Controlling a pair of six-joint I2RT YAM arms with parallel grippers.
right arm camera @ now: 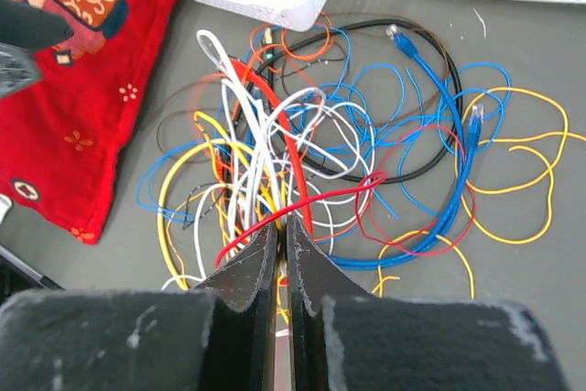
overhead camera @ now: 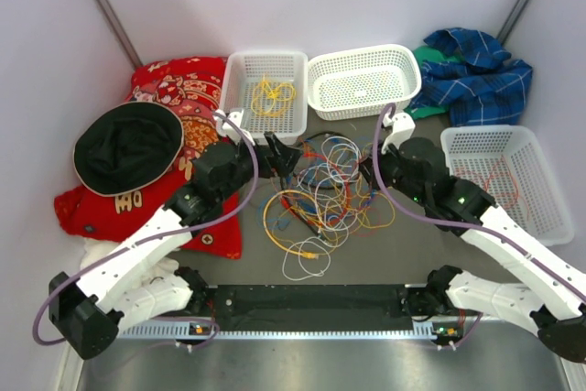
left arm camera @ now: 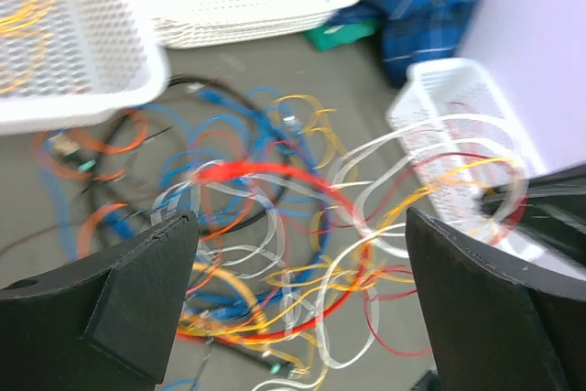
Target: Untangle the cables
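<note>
Cables (overhead camera: 320,194), thin flexible wires in yellow, orange, blue, white, red and black, found heaped in one tangle of loops at the middle of the grey table top (overhead camera: 412,263).

Top view: tangle flanked by the left black two-finger pincer (overhead camera: 282,155) at its far-left edge and the right black two-finger pincer (overhead camera: 371,171) at its right edge. Neither pincer's state legible from here. Seen only here: round black hat (overhead camera: 128,146) on patterned red cloth (overhead camera: 92,208). Also in view: a yellow wire coil (overhead camera: 273,93) inside the far-left white perforated plastic basket (overhead camera: 240,89).

Left wrist view, blurred: left pincer (left arm camera: 302,263) wide open, gripping nothing, poised above the cables (left arm camera: 265,226), which fill the gap between its fingers (left arm camera: 137,290). Shown here and not from above: white and yellow loops raised off the heap toward the right.

Right wrist view, sharp: right pincer (right arm camera: 282,226) closed at the near edge of the cables (right arm camera: 348,135), red and white strands running straight into the pinched tips. Shown here too: small connectors on a thicker blue lead (right arm camera: 458,144).
</note>
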